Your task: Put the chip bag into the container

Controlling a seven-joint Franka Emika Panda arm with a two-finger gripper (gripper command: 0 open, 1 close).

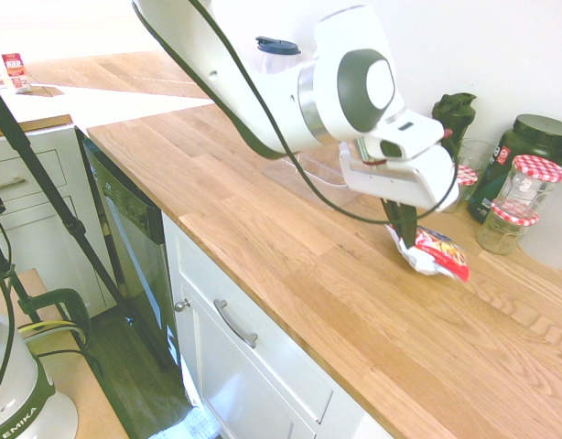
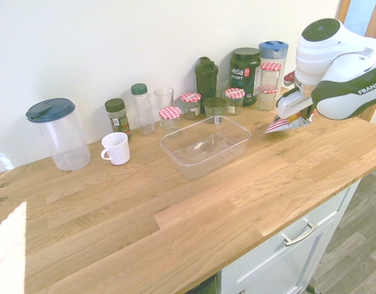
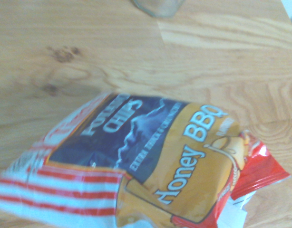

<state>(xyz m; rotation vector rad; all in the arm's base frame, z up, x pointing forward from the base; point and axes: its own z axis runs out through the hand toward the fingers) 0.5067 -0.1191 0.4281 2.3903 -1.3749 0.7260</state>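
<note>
1. We see the gripper (image 1: 405, 240) with its fingers pinched on one silvery end of the chip bag (image 1: 437, 253), so the rest of the bag hangs free beyond them
2. The bag appears lifted just clear of the wooden counter (image 2: 176, 214), beside the checkered-lid jars (image 1: 524, 197); in the wrist view its "Honey BBQ" panel (image 3: 184, 161) faces the camera
3. The container (image 2: 205, 146) lies open and empty, well apart from the bag, nearer mid-counter; we judge the edge grip leaves room to lower the bag in without the fingers meeting the rim
</note>
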